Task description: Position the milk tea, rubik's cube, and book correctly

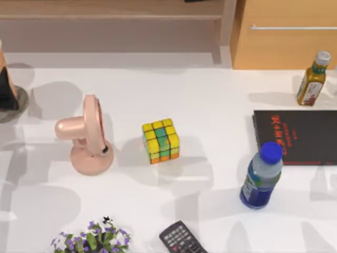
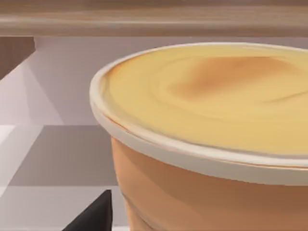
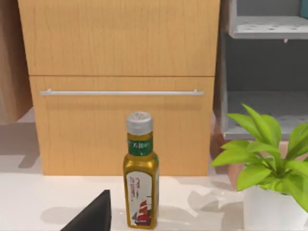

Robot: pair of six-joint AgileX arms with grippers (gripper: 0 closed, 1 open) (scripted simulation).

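The milk tea, a peach-orange cup with a pale rim, stands at the table's far left edge, and my left gripper is right against it. A grey round disc lies under them. The rubik's cube sits mid-table, with yellow, green and orange squares. At the right edge lies the book, flat, black cover with red characters up. My right gripper is open over the back right of the table, one dark finger in view, nothing held.
A pink fan stands left of the cube. A blue-capped bottle stands in front of the book, an olive-yellow bottle behind it. A black remote and purple flowers are at the front. A potted plant and wooden cabinet are at the back right.
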